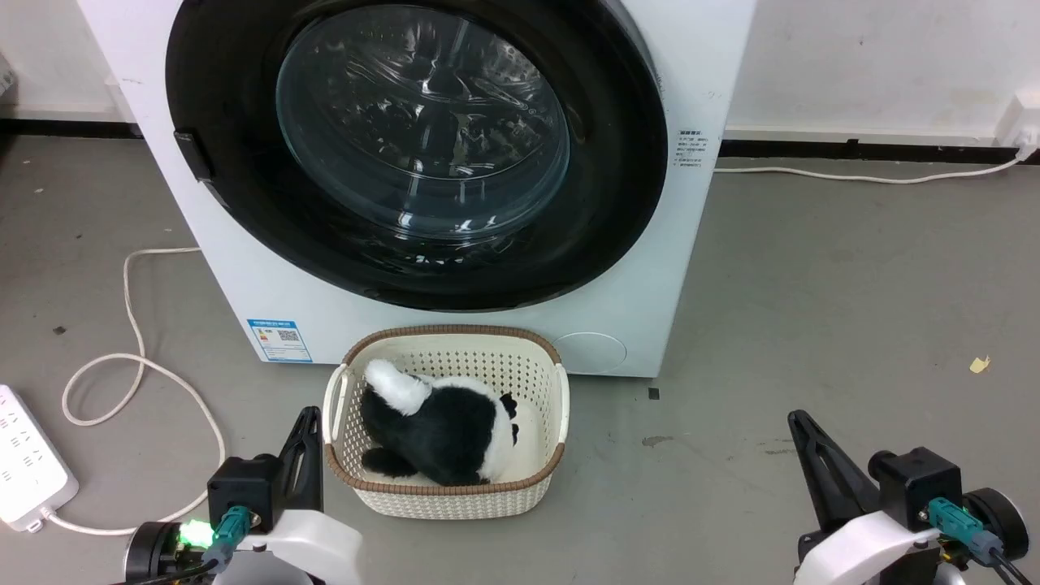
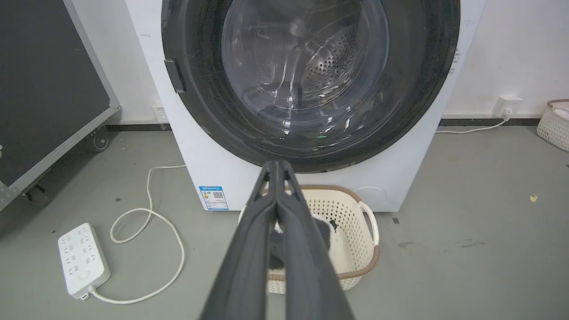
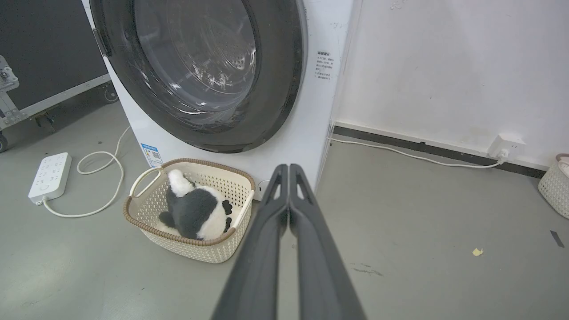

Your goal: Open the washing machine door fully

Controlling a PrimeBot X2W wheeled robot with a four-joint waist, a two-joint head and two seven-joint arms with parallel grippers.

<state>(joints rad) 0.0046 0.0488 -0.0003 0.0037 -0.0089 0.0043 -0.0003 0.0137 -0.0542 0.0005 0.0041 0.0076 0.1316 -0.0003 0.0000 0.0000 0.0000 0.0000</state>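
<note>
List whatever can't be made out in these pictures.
Washing machine door top: cut off by the upper edge, head view.
Blue label print: too small, head view.
Stuffed toy: mostly behind the left end effector, left wrist view.
Second basket: cut by right edge, right wrist view.

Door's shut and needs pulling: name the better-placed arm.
Likely left: the washing machine door's handle tab sits on its left rim, nearer the left gripper; the right gripper is past its far side.
</note>
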